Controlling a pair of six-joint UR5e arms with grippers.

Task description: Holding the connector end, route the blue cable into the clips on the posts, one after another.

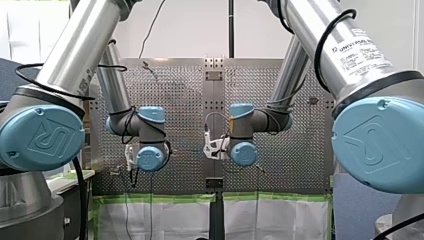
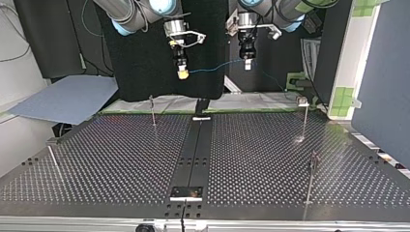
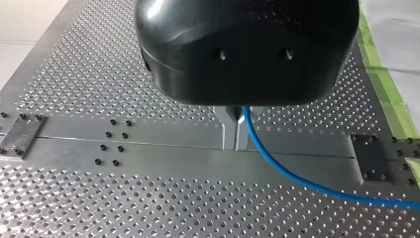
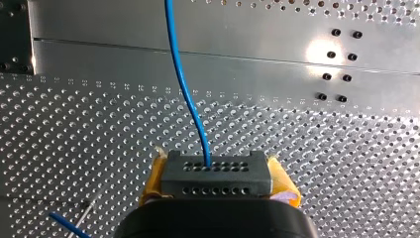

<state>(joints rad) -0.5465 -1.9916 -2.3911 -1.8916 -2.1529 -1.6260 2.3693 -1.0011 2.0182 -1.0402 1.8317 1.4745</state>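
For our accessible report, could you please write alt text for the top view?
My right gripper and my left gripper hold a blue cable stretched between them, above the perforated table. Thin posts stand below, none holding the cable.

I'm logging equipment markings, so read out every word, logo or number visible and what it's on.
"UNIVERSAL": white label on my right arm's upper tube; its smaller lines are too blurred to read.
"UR" logo: embossed on the two big blue joint caps.
Top and wrist views: nothing readable.
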